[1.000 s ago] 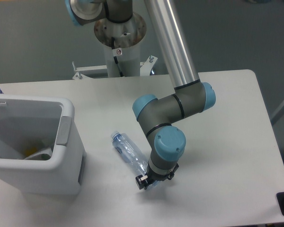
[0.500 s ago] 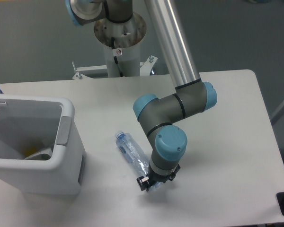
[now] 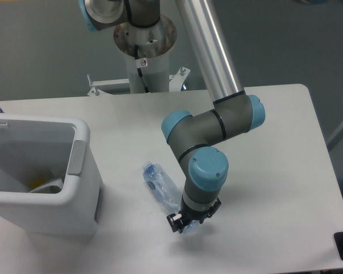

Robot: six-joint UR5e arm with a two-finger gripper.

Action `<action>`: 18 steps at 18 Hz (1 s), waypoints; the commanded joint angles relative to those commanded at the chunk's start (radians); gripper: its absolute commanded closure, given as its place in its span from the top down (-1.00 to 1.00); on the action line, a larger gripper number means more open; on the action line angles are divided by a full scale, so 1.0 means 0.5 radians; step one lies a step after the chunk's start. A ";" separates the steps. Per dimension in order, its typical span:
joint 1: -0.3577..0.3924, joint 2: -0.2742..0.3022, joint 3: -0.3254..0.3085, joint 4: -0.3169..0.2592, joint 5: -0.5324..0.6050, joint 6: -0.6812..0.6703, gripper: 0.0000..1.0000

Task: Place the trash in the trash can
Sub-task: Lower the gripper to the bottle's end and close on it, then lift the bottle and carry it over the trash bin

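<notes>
item: white table (image 3: 274,142), rounded corners, bearing the bin. item: trash can (image 3: 80,171), white rectangular bin with thick rim and rounded corners, standing upright at the left part of the table, its left side cut by the picture edge; grey tab (image 3: 76,158) on the rim side facing the arm. contents of the bin: a pale crumpled wrapper (image 3: 46,186) low at the bottom near the front wall, with a yellowish patch beside it; details too small to tell. item: crushed clear plastic bottle (image 3: 163,188), blue cap (image 3: 149,169) pointing up-left toward the bin, held by the gripper and being lifted from the table, apart from the bin; its lower end shows beyond the gripper's fingers. item: gripper (image 3: 184,224), black, pointing down at the table over the bottle's lower end, mostly covered by the blue-capped wrist joint; fingers appear closed in around the bottle's end, holding it. item: arm, silver tube descending from the top, grey links with light blue joint caps, bent above the table's middle. item: round metal base column (image 3: 144,51) behind the table's far edge.
</notes>
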 joint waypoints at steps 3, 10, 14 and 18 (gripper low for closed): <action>0.006 0.025 0.006 0.000 -0.003 0.000 0.11; 0.070 0.187 0.052 0.009 -0.095 0.000 0.11; 0.083 0.255 0.123 0.009 -0.163 0.000 0.11; 0.104 0.340 0.181 0.009 -0.224 0.000 0.11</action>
